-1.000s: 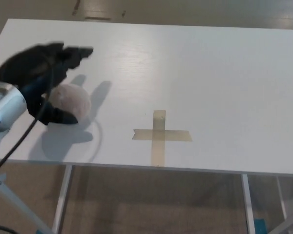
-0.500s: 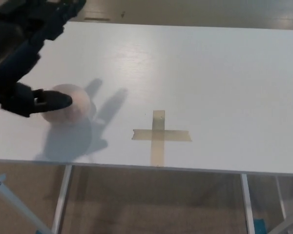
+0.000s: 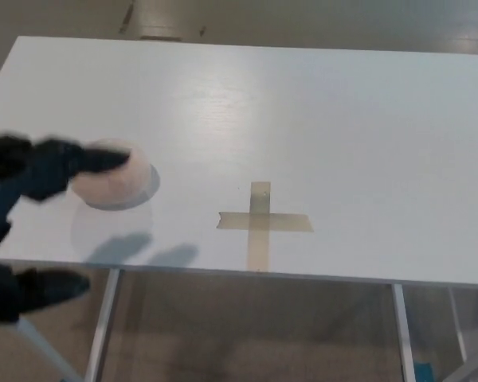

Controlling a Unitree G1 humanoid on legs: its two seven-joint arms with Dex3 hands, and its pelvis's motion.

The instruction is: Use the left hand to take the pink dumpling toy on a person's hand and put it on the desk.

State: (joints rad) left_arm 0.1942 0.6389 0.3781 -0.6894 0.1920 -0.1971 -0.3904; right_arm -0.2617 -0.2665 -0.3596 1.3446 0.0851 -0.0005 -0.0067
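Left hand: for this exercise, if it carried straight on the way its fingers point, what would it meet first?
Probably the pink dumpling toy on the desk: the left hand has fingers aimed at it, one overlapping its top. Height is unclear.

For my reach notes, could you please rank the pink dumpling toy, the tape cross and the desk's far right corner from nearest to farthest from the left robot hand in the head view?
1. Pink dumpling toy, right beside the left robot hand.
2. Tape cross, mid-desk near the front edge.
3. Desk far right corner, out of frame, farthest.
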